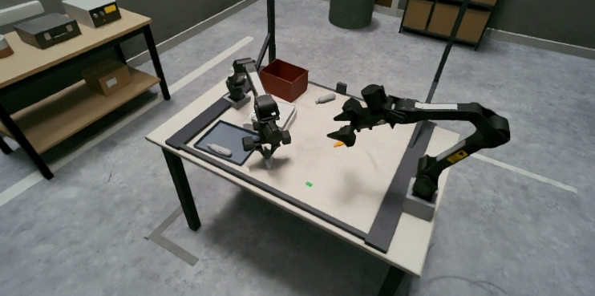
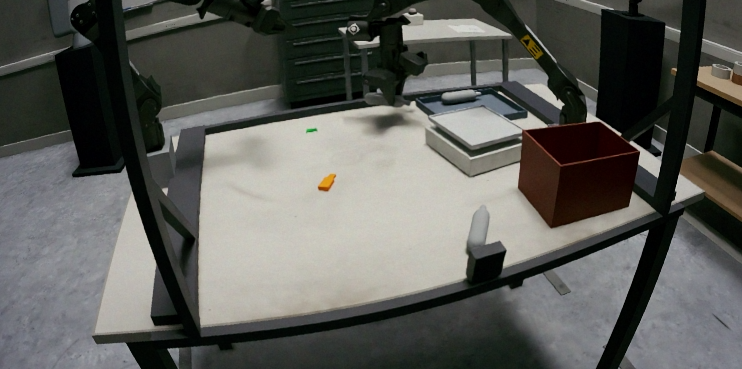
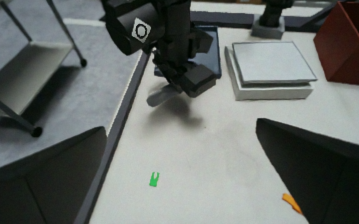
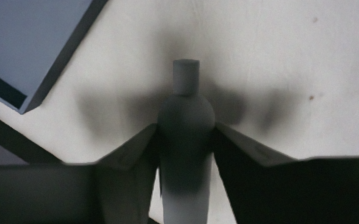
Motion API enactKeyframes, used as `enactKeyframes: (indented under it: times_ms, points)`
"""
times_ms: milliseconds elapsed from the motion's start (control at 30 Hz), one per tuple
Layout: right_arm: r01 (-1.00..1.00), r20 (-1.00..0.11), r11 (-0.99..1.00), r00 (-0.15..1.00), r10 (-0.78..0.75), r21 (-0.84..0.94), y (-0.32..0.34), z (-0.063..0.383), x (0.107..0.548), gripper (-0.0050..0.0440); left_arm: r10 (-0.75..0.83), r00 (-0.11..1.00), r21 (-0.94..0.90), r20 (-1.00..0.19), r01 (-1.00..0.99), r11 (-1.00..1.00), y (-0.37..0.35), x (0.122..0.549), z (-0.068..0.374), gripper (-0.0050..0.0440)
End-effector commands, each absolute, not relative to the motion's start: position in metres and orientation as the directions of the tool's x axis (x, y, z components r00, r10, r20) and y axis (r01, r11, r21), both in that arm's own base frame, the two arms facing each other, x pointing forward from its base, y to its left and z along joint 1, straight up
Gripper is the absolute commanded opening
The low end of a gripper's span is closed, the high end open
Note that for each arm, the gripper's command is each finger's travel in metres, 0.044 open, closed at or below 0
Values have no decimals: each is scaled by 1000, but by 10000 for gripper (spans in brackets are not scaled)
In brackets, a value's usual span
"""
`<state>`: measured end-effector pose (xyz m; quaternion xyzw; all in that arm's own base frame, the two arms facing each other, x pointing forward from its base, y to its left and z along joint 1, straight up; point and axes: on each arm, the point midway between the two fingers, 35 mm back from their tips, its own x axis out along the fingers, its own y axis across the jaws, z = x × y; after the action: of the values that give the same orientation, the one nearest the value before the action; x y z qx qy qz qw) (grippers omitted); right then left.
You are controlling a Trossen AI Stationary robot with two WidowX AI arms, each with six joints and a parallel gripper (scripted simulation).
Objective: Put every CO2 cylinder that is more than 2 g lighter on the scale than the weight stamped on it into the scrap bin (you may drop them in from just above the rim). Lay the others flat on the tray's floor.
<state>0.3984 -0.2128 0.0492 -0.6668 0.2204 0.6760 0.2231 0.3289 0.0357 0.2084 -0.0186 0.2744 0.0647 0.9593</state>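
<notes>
My right gripper [image 1: 269, 156] [image 4: 185, 130] is shut on a grey cylinder [image 2: 378, 97] [image 3: 162, 95] [image 4: 186, 107], held a little above the table beside the tray [image 1: 228, 135] [image 2: 493, 99] [image 4: 41, 40]. Its neck points away from the right wrist camera; no stamp is readable. A second cylinder [image 1: 219, 150] [image 2: 459, 96] lies flat in the tray. A third cylinder [image 1: 325, 98] [image 2: 478, 228] lies on the table near the red scrap bin [image 1: 277, 85] [image 2: 597, 184] [image 3: 343, 55]. The scale [image 2: 475, 127] [image 3: 273, 62] has a bare platform. My left gripper [image 1: 331, 126] [image 3: 181, 129] is open and empty, high above the table.
An orange piece [image 1: 338, 143] [image 2: 326, 182] and a small green piece [image 1: 309, 184] [image 2: 311, 130] [image 3: 154, 179] lie on the table. A dark block [image 1: 341, 87] [image 2: 486, 261] stands at the edge beside the third cylinder. Dark rails border the table.
</notes>
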Motion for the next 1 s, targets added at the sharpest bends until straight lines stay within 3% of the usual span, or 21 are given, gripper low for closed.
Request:
enactKeyframes:
  times_ms: [0, 333, 667, 833, 967]
  points:
    - [-595, -999, -804, 35, -17, -7, -202, 82, 400, -4, 110, 851, -16, -513, -137, 990, 34, 330, 215, 440]
    - [-596, -999, -803, 33, -11, -11, -133, 120, 373, -43, 78, 861, -298, -502, -256, 919, 23, 346, 217, 440]
    - [-596, -1000, -803, 29, -4, -14, -61, 149, 318, -50, 17, 869, -714, -495, -417, 562, 2, 371, 211, 440]
    - [-597, -1000, -802, 28, -3, -15, -48, 152, 303, -50, -1, 870, -790, -493, -447, 420, -5, 378, 209, 440]
    - [-597, -1000, -802, 27, -1, -15, -32, 156, 283, -50, -28, 871, -861, -490, -478, 172, -15, 388, 205, 440]
